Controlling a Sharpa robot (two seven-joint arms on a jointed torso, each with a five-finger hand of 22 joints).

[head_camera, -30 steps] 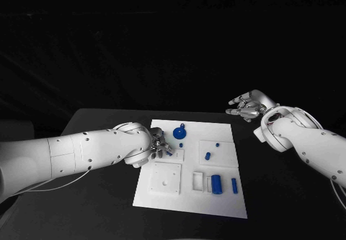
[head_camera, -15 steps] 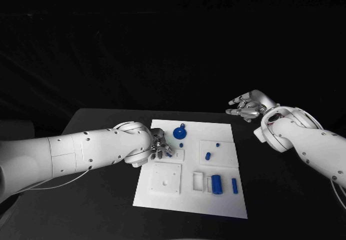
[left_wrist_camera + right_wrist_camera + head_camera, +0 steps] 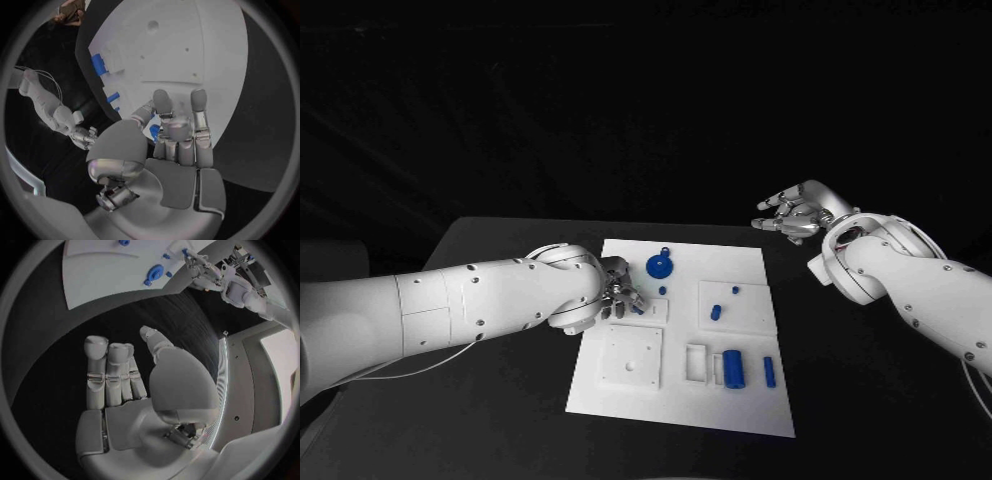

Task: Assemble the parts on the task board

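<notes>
Left hand [image 3: 620,297] pinches small blue plastic part [image 3: 154,132] over white task board [image 3: 678,400] left side, likely for insertion. Right hand [image 3: 798,213] spread, parked far right, clear.

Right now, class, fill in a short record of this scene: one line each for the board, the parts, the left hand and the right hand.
board: white task board lying flat in the middle of the black table
parts: blue round part at the far end; blue cylinder and slim blue pin side by side at the near end
left hand: left hand down over the board's left edge, fingers at a small blue piece; grip unclear
right hand: right hand raised off the board beyond its far right corner, fingers apart, holding nothing
</notes>
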